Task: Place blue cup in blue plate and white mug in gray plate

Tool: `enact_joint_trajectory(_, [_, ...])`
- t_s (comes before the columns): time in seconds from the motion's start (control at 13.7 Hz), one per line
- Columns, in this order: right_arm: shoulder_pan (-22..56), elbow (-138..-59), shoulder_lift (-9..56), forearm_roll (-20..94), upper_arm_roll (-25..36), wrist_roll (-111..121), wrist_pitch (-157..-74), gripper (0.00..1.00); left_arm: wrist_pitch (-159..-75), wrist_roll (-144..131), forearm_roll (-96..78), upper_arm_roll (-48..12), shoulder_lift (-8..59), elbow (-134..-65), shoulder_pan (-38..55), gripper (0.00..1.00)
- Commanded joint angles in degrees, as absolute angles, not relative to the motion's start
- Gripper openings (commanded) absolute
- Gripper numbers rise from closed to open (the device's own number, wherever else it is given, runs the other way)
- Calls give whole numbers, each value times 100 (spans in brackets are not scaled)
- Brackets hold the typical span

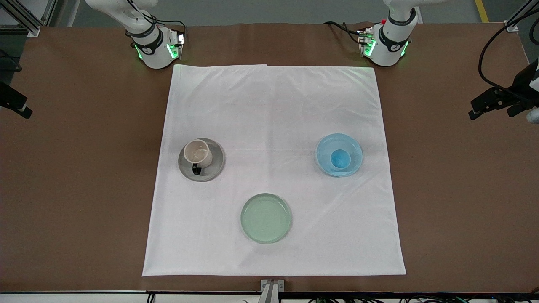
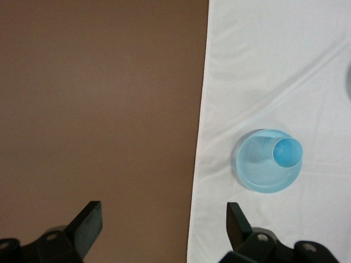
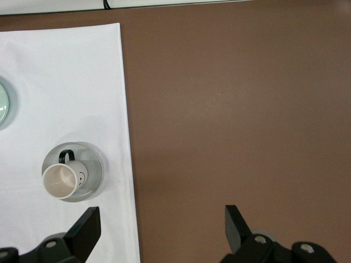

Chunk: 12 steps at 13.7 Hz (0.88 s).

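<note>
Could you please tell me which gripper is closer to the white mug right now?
Right. The right gripper is over bare table at the mug's end; the white mug stands on the gray plate. The left gripper is over the blue plate's end.

Occlusions and cut-offs noted:
- Pale green plate (image 3: 3, 103): only a sliver shows at the right wrist view's edge.
- Left gripper (image 2: 163, 227), right gripper (image 3: 162, 230): bodies cut by the frame edge; fingers spread wide.
- Gray plate (image 1: 215, 167): centre covered by white mug (image 1: 198, 153).
- Blue plate (image 1: 326, 152): middle covered by blue cup (image 1: 340, 158).
- Both arms' upper links leave the front view's top.
</note>
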<state>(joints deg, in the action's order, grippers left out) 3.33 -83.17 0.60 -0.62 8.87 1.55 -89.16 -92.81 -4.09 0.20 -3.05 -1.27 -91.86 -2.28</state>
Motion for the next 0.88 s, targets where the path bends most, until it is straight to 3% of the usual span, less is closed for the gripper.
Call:
enact_joint_trajectory(0.0, [299, -8235, 97, 18, 870, 185, -8903, 100, -9325, -281, -53, -290, -97, -9123, -237, 100])
enact_joint_trajectory(0.8, [290, -8235, 97, 18, 870, 185, -8903, 100, -9299, -325, 17, -273, -70, -9070, -193, 100])
